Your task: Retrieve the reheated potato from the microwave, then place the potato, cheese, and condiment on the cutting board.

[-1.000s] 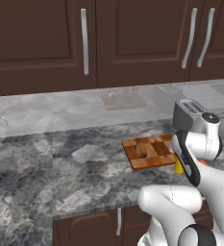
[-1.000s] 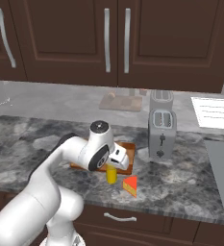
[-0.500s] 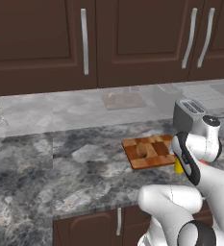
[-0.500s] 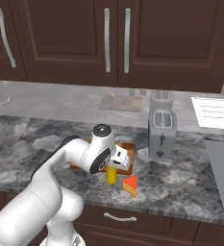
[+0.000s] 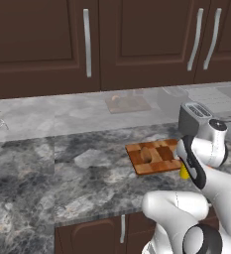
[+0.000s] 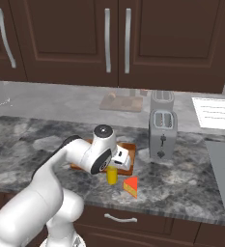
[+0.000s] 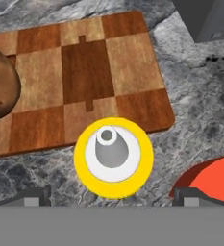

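We hang our gripper (image 7: 111, 196) with jaws spread wide and empty straight above the upright bottle (image 7: 113, 157), whose nozzle points up at us, standing on the counter just off the board (image 7: 84, 72) edge, beside the cheese (image 7: 209, 178).

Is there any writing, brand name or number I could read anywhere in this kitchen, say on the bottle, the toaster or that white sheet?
No text can be read.
White sheet on the backsplash: faint grey lines, too small and blurred to read.
Toaster: small dark controls, no legible label.
Yellow bottle, cheese, cutting board, potato: no lettering.
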You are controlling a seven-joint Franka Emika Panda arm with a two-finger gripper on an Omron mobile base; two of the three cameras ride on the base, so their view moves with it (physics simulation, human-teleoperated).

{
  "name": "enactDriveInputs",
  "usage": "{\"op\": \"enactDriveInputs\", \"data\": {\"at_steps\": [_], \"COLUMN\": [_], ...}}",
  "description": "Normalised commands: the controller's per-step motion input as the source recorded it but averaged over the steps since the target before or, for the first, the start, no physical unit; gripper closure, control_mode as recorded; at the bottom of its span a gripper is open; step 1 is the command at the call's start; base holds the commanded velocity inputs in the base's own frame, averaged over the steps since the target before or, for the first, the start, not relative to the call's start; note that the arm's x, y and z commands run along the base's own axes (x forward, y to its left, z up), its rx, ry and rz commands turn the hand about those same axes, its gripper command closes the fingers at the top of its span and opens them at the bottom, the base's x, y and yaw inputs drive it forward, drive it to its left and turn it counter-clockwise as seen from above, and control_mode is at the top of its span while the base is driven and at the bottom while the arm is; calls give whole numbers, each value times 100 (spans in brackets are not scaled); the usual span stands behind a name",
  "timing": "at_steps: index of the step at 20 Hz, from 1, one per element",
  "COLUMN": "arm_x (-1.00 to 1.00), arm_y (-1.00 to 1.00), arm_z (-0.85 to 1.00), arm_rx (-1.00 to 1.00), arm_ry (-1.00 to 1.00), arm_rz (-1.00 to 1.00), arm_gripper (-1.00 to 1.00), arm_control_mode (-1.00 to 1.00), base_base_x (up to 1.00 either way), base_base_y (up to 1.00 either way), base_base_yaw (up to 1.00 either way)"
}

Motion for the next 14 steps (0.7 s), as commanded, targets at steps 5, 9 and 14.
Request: {"op": "enactDriveInputs", "data": {"at_steps": [5,9,14], "arm_x": [11,11,10], "arm_y": [1,0,0], "arm_z": [-4,-8,-9], "arm_rx": [0,0,0], "arm_ry": [-1,0,-1], "arm_rz": [0,0,0], "arm_gripper": [-100,-100,-100], "arm_control_mode": [-100,-100,-100], "base_base_x": [0,0,0], "base_base_y": [0,0,0], "base_base_yaw": [0,0,0]}}
